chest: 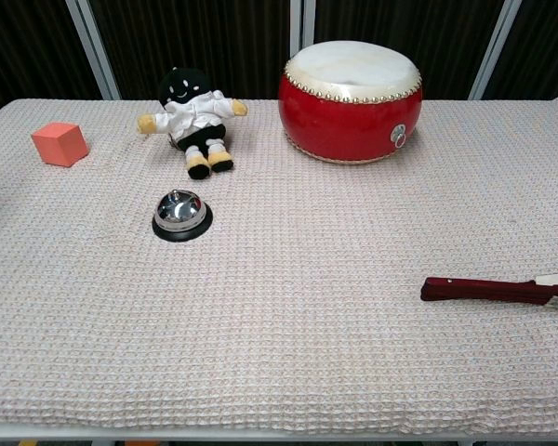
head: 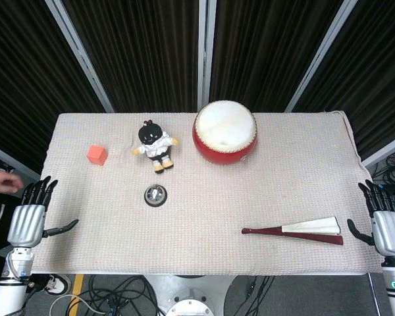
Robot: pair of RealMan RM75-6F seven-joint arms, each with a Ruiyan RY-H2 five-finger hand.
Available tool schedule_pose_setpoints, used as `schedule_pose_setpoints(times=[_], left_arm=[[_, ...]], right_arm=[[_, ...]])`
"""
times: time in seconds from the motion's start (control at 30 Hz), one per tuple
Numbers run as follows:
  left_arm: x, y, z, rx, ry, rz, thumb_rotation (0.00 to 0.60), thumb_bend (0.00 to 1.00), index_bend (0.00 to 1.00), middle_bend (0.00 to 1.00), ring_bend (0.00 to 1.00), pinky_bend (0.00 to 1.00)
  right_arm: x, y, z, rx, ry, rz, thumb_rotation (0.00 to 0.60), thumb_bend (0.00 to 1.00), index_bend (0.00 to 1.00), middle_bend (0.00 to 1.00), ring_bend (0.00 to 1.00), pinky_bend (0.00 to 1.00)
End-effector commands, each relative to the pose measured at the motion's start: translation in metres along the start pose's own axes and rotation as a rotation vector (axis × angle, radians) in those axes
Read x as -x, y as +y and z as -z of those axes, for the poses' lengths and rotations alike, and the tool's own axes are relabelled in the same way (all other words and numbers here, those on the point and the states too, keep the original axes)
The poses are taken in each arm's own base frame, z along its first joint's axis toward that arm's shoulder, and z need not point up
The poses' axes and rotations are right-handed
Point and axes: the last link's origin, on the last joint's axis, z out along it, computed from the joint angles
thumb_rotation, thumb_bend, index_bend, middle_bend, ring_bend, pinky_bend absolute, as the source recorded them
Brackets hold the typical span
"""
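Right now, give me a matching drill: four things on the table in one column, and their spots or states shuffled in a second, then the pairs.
Things:
1. orange cube
2. drum
3. call bell
4. folding fan

Places or states:
A. lies closed, nearest the right hand
B. far side of the table, right of the plush doll
C. near the left edge, left of the plush doll
D. in front of the plush doll, nearer the robot

Pairs: 1-C, 2-B, 3-D, 4-A
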Motion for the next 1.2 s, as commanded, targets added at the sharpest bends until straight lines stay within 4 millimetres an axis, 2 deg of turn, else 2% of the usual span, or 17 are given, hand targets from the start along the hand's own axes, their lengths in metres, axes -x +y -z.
schedule_pose_setpoints(times=[0.03, 0.4, 0.67, 0.83, 1.0, 1.2], left_arm=[[0.000, 0.000, 0.000, 0.000, 0.002, 0.000, 0.199, 0.00, 0.01, 0.00, 0.00, 0.00], [-0.001, 0.003, -0.006, 0.021, -0.006, -0.007, 0.197, 0.00, 0.01, 0.00, 0.00, 0.00], [0.010, 0.024, -0.015, 0.093, -0.031, 0.006, 0.200, 0.00, 0.01, 0.00, 0.00, 0.00], [0.022, 0.055, -0.029, 0.216, -0.062, 0.000, 0.202, 0.00, 0.01, 0.00, 0.00, 0.00], [0.036, 0.090, -0.048, 0.364, -0.093, 0.002, 0.250, 0.00, 0.01, 0.00, 0.00, 0.00], [0.064, 0.131, -0.067, 0.478, -0.145, 0.033, 0.257, 0.00, 0.01, 0.00, 0.00, 0.00]], right_arm=[[0.000, 0.000, -0.001, 0.000, 0.001, -0.001, 0.600, 0.25, 0.00, 0.00, 0.00, 0.00], [0.000, -0.001, -0.001, 0.000, 0.003, -0.003, 0.600, 0.25, 0.00, 0.00, 0.00, 0.00], [-0.006, -0.001, 0.002, -0.009, 0.024, 0.018, 0.600, 0.25, 0.00, 0.00, 0.00, 0.00], [-0.009, 0.000, 0.001, -0.003, 0.028, 0.018, 0.600, 0.25, 0.00, 0.00, 0.00, 0.00], [-0.009, 0.005, 0.000, 0.019, 0.022, 0.013, 0.600, 0.25, 0.00, 0.00, 0.00, 0.00], [-0.009, 0.008, -0.001, 0.028, 0.023, 0.014, 0.600, 0.25, 0.00, 0.00, 0.00, 0.00]])
